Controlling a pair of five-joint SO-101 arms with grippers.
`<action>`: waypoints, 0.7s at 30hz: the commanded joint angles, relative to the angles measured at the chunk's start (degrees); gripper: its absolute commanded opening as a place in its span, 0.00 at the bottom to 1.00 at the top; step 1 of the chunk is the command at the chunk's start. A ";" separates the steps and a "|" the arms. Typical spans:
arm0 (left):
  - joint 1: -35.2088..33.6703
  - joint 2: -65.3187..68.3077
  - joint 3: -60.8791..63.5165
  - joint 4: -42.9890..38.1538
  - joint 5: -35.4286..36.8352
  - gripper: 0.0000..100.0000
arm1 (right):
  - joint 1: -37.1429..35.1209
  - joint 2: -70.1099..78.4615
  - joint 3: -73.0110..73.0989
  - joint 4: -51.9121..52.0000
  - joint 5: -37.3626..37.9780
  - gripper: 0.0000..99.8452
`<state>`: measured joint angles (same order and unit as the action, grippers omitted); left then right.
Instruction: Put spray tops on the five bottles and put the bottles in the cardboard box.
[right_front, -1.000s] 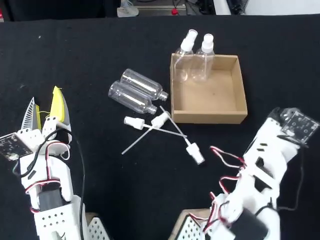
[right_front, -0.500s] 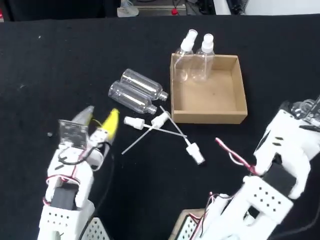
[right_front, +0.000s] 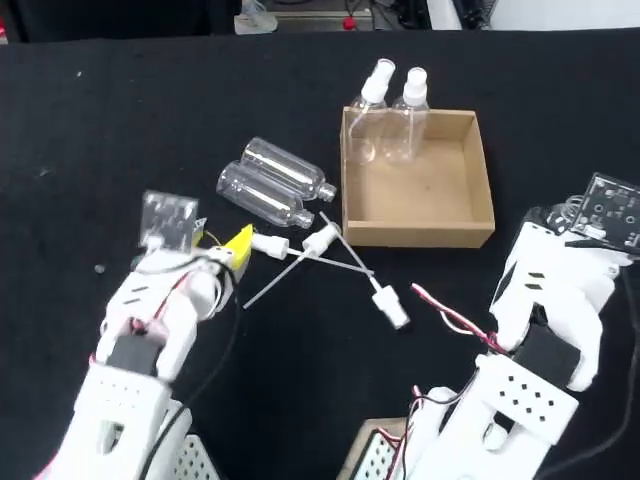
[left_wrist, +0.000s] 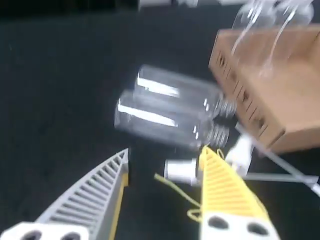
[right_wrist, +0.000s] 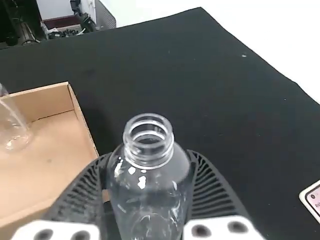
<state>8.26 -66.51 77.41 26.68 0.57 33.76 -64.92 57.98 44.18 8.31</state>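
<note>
**High view: bare cloth to the left and far side, clutter against the box's left wall**

The black table (right_front: 120, 110) is open at the far left and along the far edge. The cardboard box (right_front: 420, 236) sits right of centre, mouth up. Two capped bottles (right_front: 390, 120) stand together in its far left corner, and the rest of its floor is bare.

Just left of the box, two bare bottles (right_front: 272, 185) lie side by side and touching, with their necks toward the box. Nearer than these lie three spray tops. One (right_front: 268, 243) is just beside the nearer bottle's neck, one (right_front: 320, 240) is near the box's front left corner, and one (right_front: 390, 305) is farther toward the near edge. Their thin tubes cross between them and lie off the box's front left corner.

The left gripper (right_front: 222, 245) is low over the cloth with its fingers spread. Its yellow finger (right_front: 238, 245) is just beside the leftmost spray top. The left wrist view shows that top between the fingers, close to the yellow one, though I cannot tell whether they touch.

The right gripper (right_wrist: 146, 165) is clamped around a fifth bottle (right_wrist: 148, 132), held upright with its mouth uncapped, off the box's right wall. Beyond it the cloth runs bare to the table's edge.
</note>
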 joint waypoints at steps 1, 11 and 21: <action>3.65 15.38 -9.01 -3.08 4.31 0.22 | -0.79 -1.89 -1.45 0.09 0.53 0.03; 8.92 37.98 -16.40 -9.76 35.60 0.23 | -0.79 -1.89 -1.45 0.09 0.53 0.03; 8.92 49.67 -22.46 -9.67 45.98 0.23 | -0.70 -1.89 -0.57 0.00 0.53 0.03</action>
<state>16.44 -17.89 58.95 18.15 44.88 33.76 -64.92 57.98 44.18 8.31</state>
